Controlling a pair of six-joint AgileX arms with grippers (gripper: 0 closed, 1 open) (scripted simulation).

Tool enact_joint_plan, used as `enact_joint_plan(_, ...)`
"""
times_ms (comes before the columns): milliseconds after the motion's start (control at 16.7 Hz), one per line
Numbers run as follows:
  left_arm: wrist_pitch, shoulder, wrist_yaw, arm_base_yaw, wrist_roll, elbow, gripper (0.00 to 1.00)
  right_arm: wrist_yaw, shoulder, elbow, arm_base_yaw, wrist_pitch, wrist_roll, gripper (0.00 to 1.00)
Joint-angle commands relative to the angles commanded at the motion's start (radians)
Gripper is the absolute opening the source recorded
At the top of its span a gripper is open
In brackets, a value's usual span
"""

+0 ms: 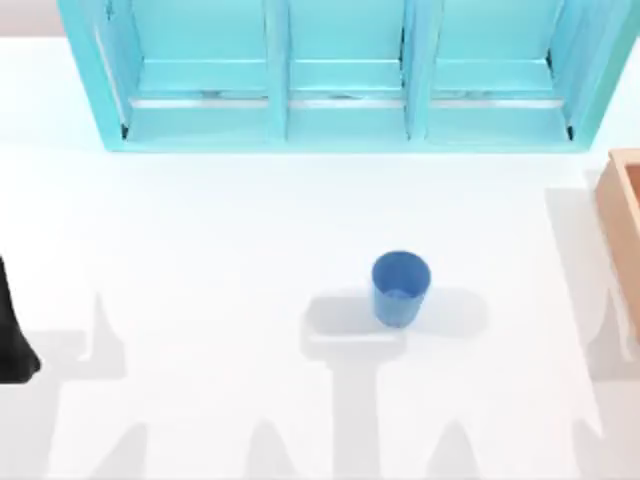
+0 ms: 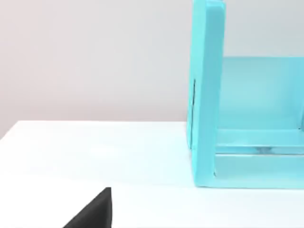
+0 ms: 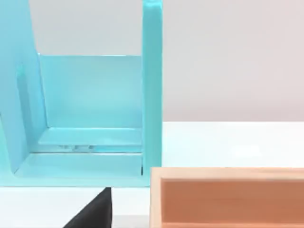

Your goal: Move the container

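Top view, from my remote station: 1 blue container stands upright on the white table, slightly right of centre, with open tabletop all around it. 1 turquoise shelf unit with 3 open bays spans the far edge, well apart from the container. 1 tan wooden box sits at the right edge. A dark piece of my left arm rests at the left edge; whether either gripper is released or clenched, I cannot tell.
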Motion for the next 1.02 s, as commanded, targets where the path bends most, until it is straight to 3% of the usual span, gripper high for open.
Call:
enact_joint_plan(240,-0.021,0.028,-0.003,-0.005,-0.016,0.027,1.0,0.0,0.0,0.0,0.0,0.0,0.0,1.0)
enact_joint_plan(480,-0.146,0.21,-0.027,-0.032,-0.11,0.205,1.0,0.0,0.0,0.0,0.0,0.0,0.0,1.0)
enact_joint_plan(720,-0.358,0.559,-0.067,-0.087,-0.258,0.527,1.0,0.0,0.0,0.0,0.0,0.0,0.0,1.0)
enact_joint_plan(1020,-0.693,1.171,-0.112,-0.204,-0.467,1.036,1.0,0.0,0.0,0.0,0.0,0.0,0.0,1.0)
